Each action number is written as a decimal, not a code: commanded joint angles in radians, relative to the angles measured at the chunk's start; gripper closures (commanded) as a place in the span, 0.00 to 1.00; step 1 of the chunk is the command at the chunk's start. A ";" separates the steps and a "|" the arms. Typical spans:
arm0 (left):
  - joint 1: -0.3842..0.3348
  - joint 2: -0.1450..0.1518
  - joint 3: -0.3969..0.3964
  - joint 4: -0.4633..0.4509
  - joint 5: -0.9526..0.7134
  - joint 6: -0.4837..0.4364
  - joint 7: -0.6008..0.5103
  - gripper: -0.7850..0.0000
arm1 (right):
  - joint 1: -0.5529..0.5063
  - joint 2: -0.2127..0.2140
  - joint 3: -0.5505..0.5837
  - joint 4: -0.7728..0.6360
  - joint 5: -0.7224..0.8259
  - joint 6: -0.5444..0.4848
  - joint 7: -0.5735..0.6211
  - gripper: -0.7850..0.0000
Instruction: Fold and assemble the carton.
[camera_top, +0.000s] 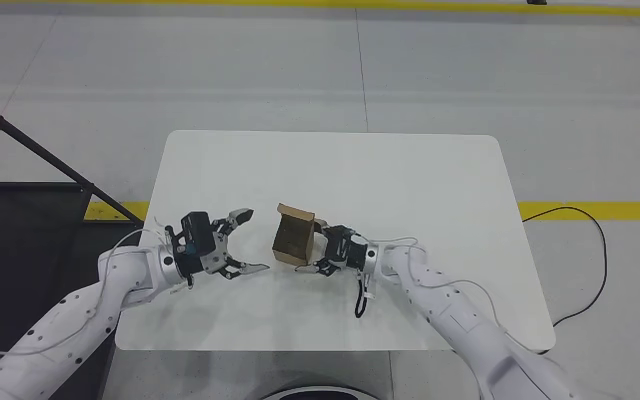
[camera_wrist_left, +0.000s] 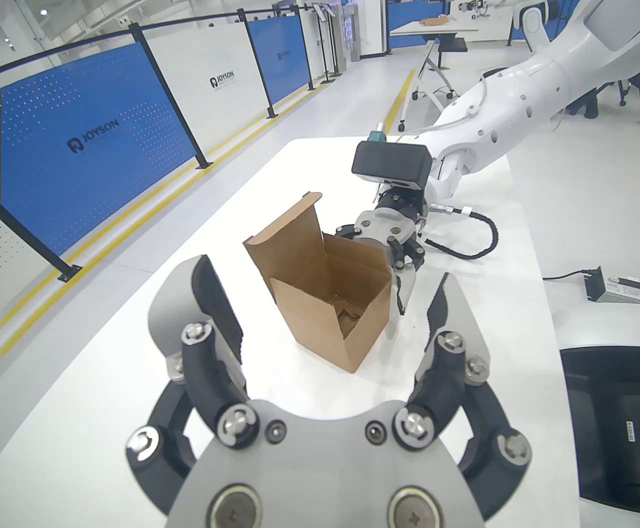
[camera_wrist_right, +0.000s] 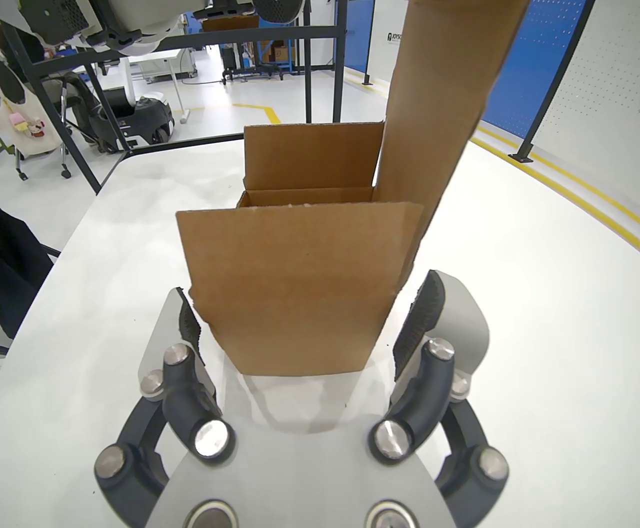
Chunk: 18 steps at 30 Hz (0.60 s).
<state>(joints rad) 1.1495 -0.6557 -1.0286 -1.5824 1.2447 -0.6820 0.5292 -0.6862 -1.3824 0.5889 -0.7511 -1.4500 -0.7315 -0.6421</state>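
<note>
Right end effector (camera_wrist_right: 306, 290), released, straddles upright open-topped brown carton (camera_wrist_right: 290, 260); left end effector (camera_top: 253, 240) gapes nearby.

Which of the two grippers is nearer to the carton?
The right gripper: the carton stands between its fingers. The left gripper hangs open, apart from the carton.

carton (camera_top: 291, 237) on table (camera_top: 420, 180) | between left gripper (camera_top: 258, 240) and right gripper (camera_top: 311, 248) (upright)
</note>
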 joint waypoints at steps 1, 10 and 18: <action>0.001 -0.003 -0.004 0.002 0.003 -0.003 0.000 0.00 | 0.006 -0.005 -0.004 0.014 -0.004 -0.007 -0.011 0.11; 0.003 -0.016 -0.019 0.008 0.016 -0.017 -0.004 0.00 | 0.026 -0.028 -0.016 0.061 -0.015 -0.027 -0.047 0.39; 0.010 -0.027 -0.033 0.010 0.023 -0.027 -0.013 0.00 | 0.036 -0.043 -0.021 0.088 -0.026 -0.034 -0.072 0.51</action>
<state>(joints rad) 1.1580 -0.6812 -1.0597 -1.5720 1.2662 -0.7084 0.5182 -0.6517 -1.4240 0.5682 -0.6660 -1.4738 -0.7645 -0.7107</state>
